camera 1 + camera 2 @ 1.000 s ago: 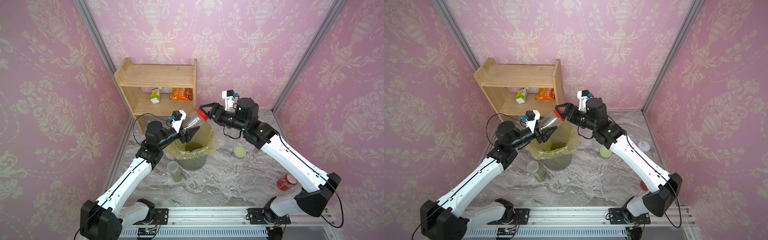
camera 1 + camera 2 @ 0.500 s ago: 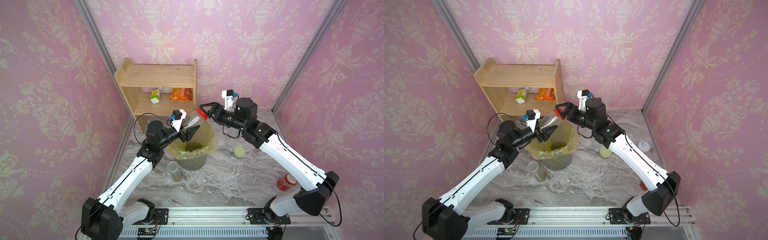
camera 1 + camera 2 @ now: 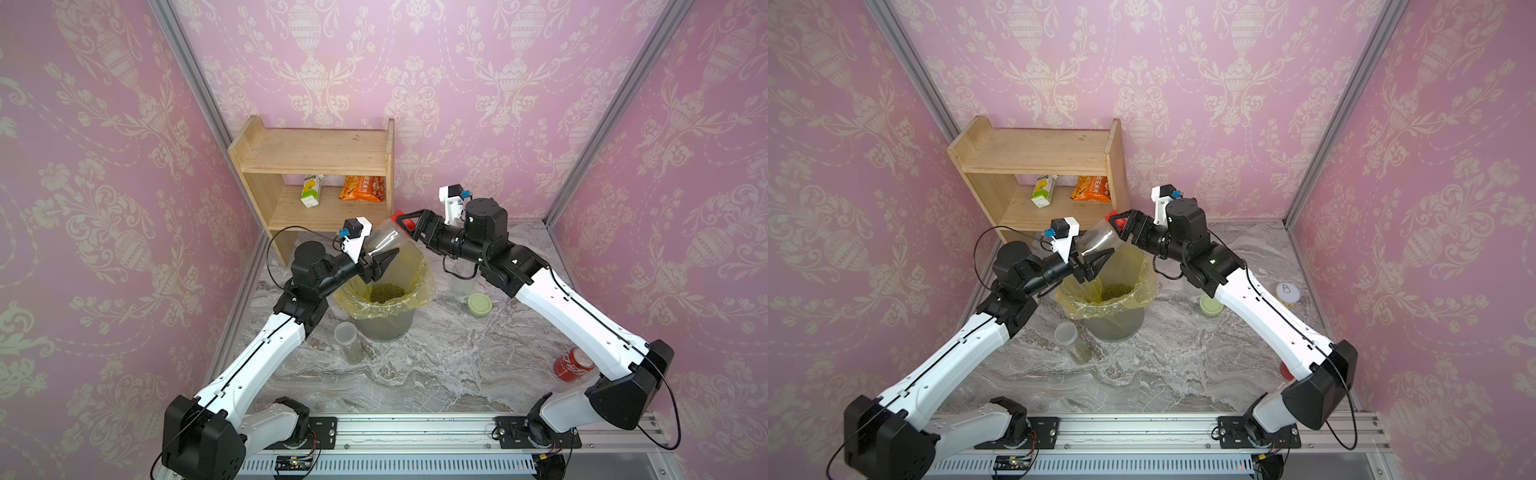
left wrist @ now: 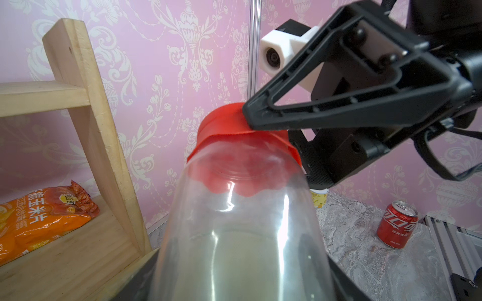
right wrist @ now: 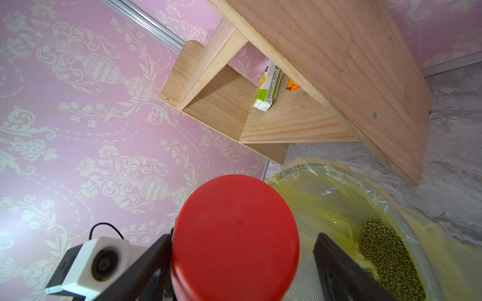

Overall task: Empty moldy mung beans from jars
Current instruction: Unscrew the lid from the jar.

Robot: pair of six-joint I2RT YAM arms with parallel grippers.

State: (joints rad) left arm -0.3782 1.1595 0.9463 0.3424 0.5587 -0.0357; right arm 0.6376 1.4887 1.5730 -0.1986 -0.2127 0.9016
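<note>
Near edge of the counter (image 3: 436,365): red soda can (image 3: 573,365), upright, at 4 o'clock from the bin (image 3: 390,324). The slim jar (image 3: 349,347) stands just beside the bin at 7 o'clock, with beans in its lower part. The bin, lined with a yellow bag, holds a heap of mung beans (image 3: 387,292). A pale green lid (image 3: 480,304) lies at 3 o'clock. 1 open jar (image 3: 460,279) stands at 2 o'clock, partly behind the right arm. Above the bin's 12 o'clock rim is the red-lidded jar (image 4: 240,234), tilted with its lid end high. The left gripper (image 3: 388,265) fingers pinch its body. The right gripper (image 3: 405,227) fingers are spread astride the red lid (image 5: 234,234), with a gap at 1 finger. Farthest: shelf (image 3: 316,160), 11 o'clock.
</note>
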